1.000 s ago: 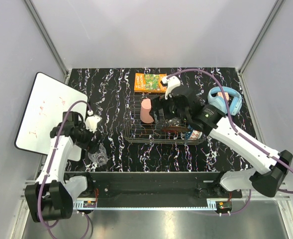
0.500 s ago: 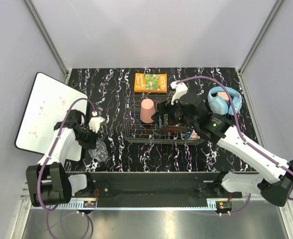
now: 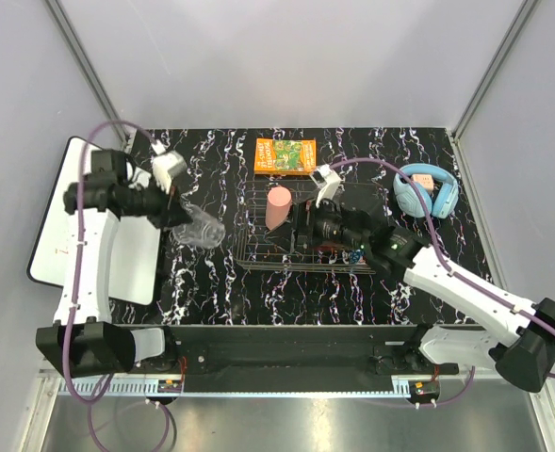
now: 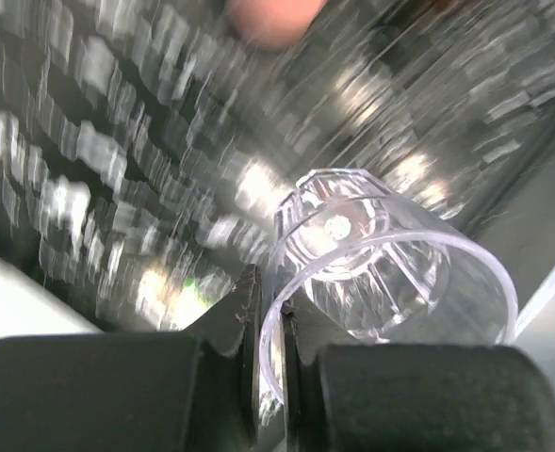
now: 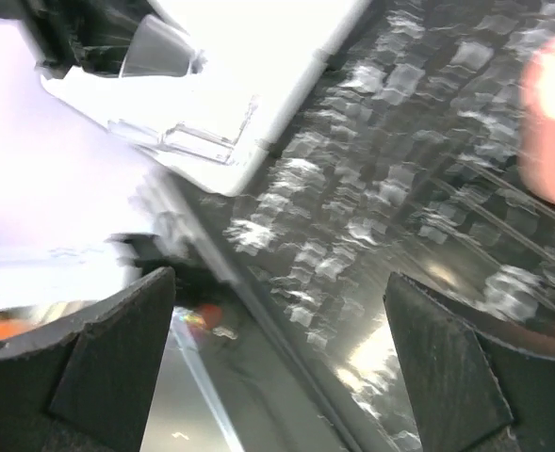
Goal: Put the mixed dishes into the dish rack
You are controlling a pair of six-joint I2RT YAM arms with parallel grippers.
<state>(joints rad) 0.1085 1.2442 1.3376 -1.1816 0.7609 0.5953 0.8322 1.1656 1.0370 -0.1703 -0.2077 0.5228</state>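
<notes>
My left gripper (image 3: 185, 222) is shut on the rim of the small clear glass cup (image 3: 202, 230), which hangs tilted above the table, left of the dish rack (image 3: 258, 256). In the left wrist view the fingers (image 4: 247, 330) pinch the cup's wall (image 4: 390, 264). A pink cup (image 3: 277, 207) stands upside down in the rack's left part. My right gripper (image 3: 301, 226) hovers open over the rack's middle, with nothing between its fingers (image 5: 107, 363). A red floral bowl (image 3: 332, 249) and a blue patterned bowl (image 3: 367, 252) show partly under the right arm.
A flat white board (image 3: 79, 217) lies at the left edge, under the left arm. An orange-green box (image 3: 285, 155) sits behind the rack. Light-blue headphones (image 3: 426, 188) lie at the back right. The enclosure walls stand close on both sides.
My left gripper closed on the glass cup near the front left, lifted it and carried it back and right toward the rack. The right gripper slid left over the rack.
</notes>
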